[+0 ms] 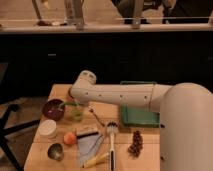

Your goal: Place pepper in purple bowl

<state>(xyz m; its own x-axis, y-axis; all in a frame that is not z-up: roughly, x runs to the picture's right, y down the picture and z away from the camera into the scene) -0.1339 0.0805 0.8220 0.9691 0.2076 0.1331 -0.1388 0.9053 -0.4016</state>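
The purple bowl (pixel 52 109) sits near the table's left edge, dark inside. My gripper (pixel 74 104) reaches down from the white arm's elbow, just right of the bowl's rim. It is shut on the pepper (pixel 66 105), a slim green curve that hangs over the bowl's right rim. The wrist hides most of the gripper.
A light-green cup (pixel 76 115) stands right under the gripper. In front are a white cup (pixel 48 128), an orange fruit (pixel 70 138), a metal cup (pixel 55 151), a brush (pixel 111 134), a yellow stick (pixel 97 160) and a dark cluster (pixel 135 144). A green tray (pixel 141 118) lies under the arm.
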